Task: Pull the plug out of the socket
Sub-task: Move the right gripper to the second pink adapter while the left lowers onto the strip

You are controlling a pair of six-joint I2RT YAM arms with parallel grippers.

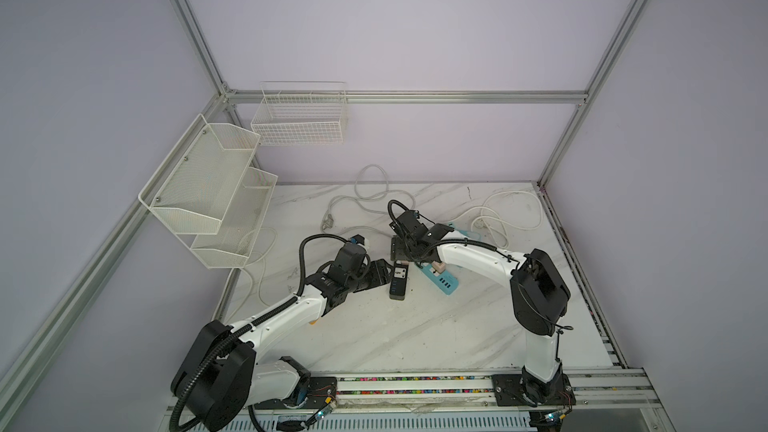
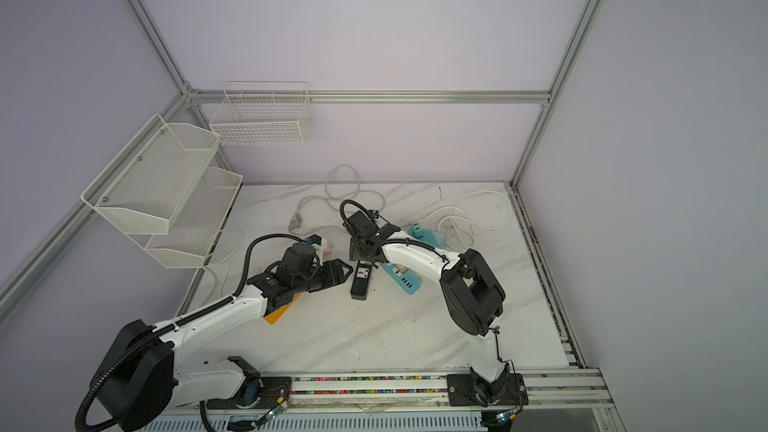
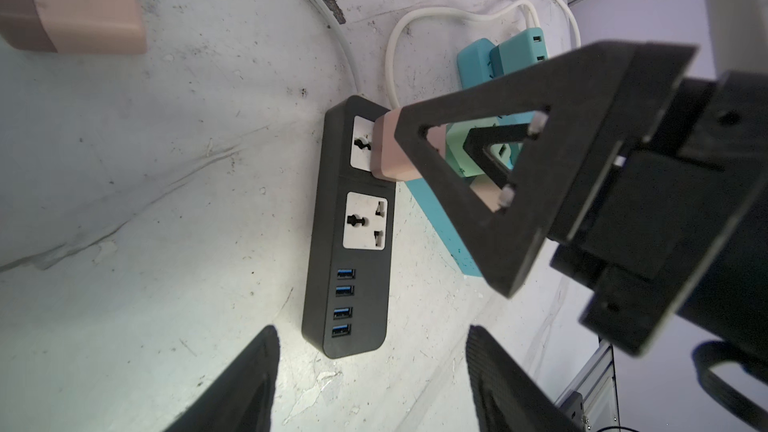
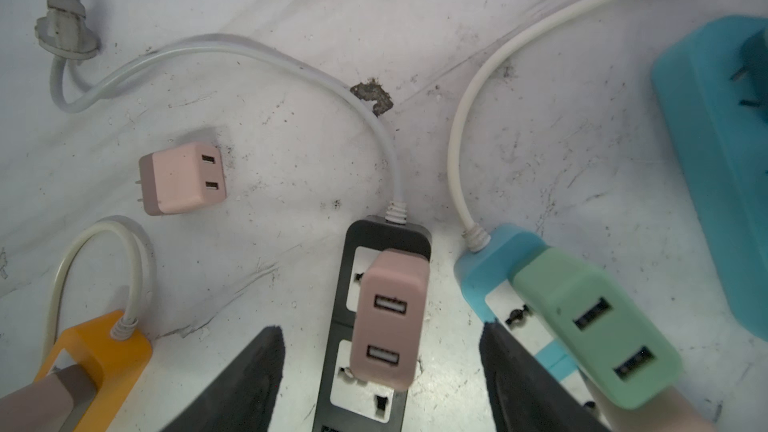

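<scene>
Broadly, the marble bench (image 1: 374, 334) carries a black power strip (image 3: 348, 243) near its middle. The left wrist view alone shows plainly its four blue USB ports (image 3: 343, 301), close to our left gripper (image 3: 370, 328), whose jaws stand parted and empty. Our right gripper (image 4: 379, 328) is released too, jaws wide either side of the pink plug (image 4: 390, 322). That plug sits in the strip's end socket (image 3: 360, 147) by the cord (image 4: 291, 60); only the right wrist view shows its two USB openings.

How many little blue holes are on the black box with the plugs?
4. On the black plastic power strip, the blue USB ports run in one line from the free white socket to the strip's end: first, second, third, fourth. None seems hidden.
</scene>
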